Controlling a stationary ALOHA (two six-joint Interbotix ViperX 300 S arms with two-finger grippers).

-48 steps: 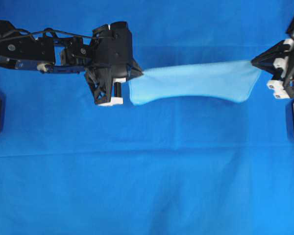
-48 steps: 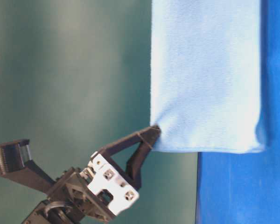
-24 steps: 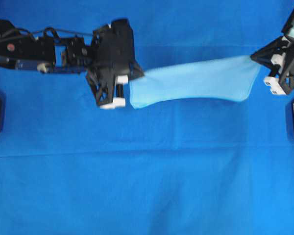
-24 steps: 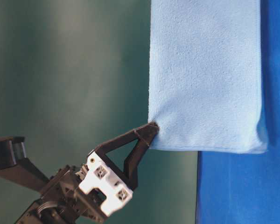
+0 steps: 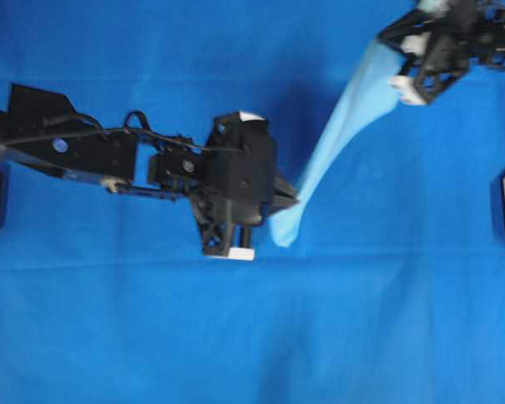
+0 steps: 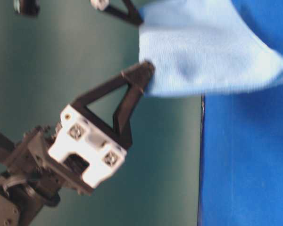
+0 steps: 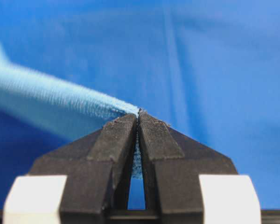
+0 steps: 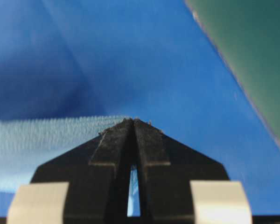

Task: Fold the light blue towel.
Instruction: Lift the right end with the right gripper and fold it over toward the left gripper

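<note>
- Since a second ago, the left gripper (image 5: 290, 202) has been carried from the upper left of the overhead view down toward its centre, and the right gripper (image 5: 385, 38) has been carried from the right edge up to the top right corner.
- With that shift, the light blue towel (image 5: 341, 139), stretched almost level across the view before, is now drawn into a steep diagonal band.
- One left arm is seen reaching in from the left edge, its wrist extended to the right and its fingers meeting at the towel's lower end.
- One right arm is seen entering at the top right, its fingers pointed leftward at the towel's upper end.
- The left gripper's jaws are seen pressed together in the left wrist view, with a corner of towel pinched at their tips.
- The right gripper's jaws are likewise closed tightly on towel fabric in the right wrist view.
- One towel is counted, held clear of the deep blue cloth (image 5: 236, 337) and suspended between the two grippers.
- One deep blue cloth is counted, spread flat beneath everything.
- In the table-level view, both pinched corners are seen close together at the towel's left edge.
</note>
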